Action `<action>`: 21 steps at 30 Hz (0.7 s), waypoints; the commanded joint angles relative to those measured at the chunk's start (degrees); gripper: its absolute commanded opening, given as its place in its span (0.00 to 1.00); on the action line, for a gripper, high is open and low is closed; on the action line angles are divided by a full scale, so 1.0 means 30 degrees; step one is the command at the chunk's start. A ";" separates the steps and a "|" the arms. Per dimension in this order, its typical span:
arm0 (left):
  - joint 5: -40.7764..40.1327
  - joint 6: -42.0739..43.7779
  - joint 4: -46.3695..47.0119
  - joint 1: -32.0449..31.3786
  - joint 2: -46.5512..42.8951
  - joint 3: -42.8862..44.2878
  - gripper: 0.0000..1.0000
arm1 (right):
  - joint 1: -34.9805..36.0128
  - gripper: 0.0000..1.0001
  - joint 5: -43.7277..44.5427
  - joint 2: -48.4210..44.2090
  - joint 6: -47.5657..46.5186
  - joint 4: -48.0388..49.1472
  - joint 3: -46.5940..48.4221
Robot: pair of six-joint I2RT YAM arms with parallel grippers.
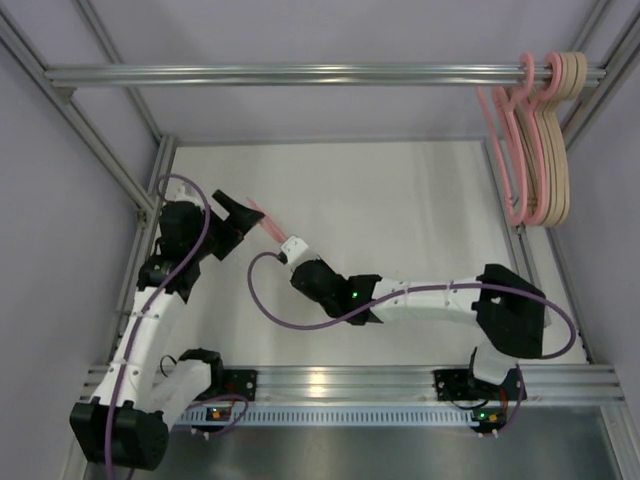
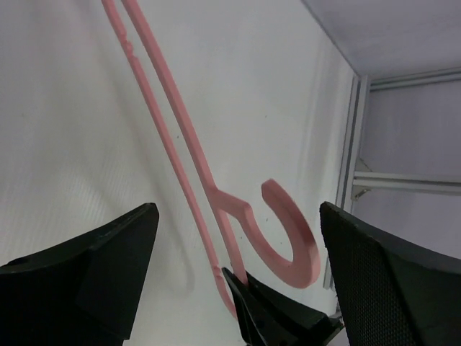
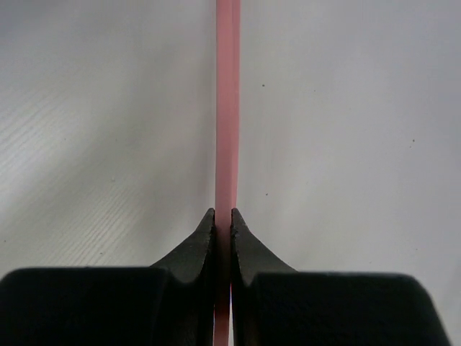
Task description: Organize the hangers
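Nearest you, your right gripper (image 3: 223,220) was clenched on the pink hanger (image 3: 226,108), its jaws pressed flat on either side of one thin bar seen edge-on. Just beyond it your left gripper (image 2: 238,216) stood wide open and grasped nothing, yet its fingers (image 2: 86,274) flanked the hook (image 2: 292,241) on both sides. The hanger sat low over the table (image 1: 400,190), left of centre, between the two grippers (whether it touched the surface, I could not tell). At the far right, well apart from all this, the hung hangers (image 1: 540,150), pink and beige, crowded one end of the rail (image 1: 300,74). As I judged the risks, you had only one narrow pinch on a long, rounded frame. It could swing or twist in the jaws once carried, and the hook would then meet the rail at the wrong angle. Pulling away before the left gripper backed off could catch the hook on a finger and drag the hanger out of the grip. The reach to the rail looked long for the right arm. A hurried approach could knock the hung hangers along or off, or miss the rail and drop the hanger.
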 commanded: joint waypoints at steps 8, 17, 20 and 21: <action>-0.6286 0.5634 -0.1391 0.0030 0.0074 0.5529 0.98 | -0.2660 0.00 -0.3116 -0.6679 0.0669 -0.3745 -0.0587; -0.9484 0.9065 -0.1480 0.0030 -0.0278 0.2806 0.98 | -0.8668 0.00 -0.7775 -1.1988 0.1986 -0.9775 0.2250; -0.9253 0.9593 -0.1451 0.0030 -0.0161 0.1637 0.98 | -1.0983 0.00 -0.9094 -1.2576 0.2425 -1.1333 0.4388; -0.8816 0.9740 -0.1422 0.0030 -0.0132 0.1429 0.98 | -1.1481 0.00 -0.9358 -1.2576 0.2515 -1.2411 0.5553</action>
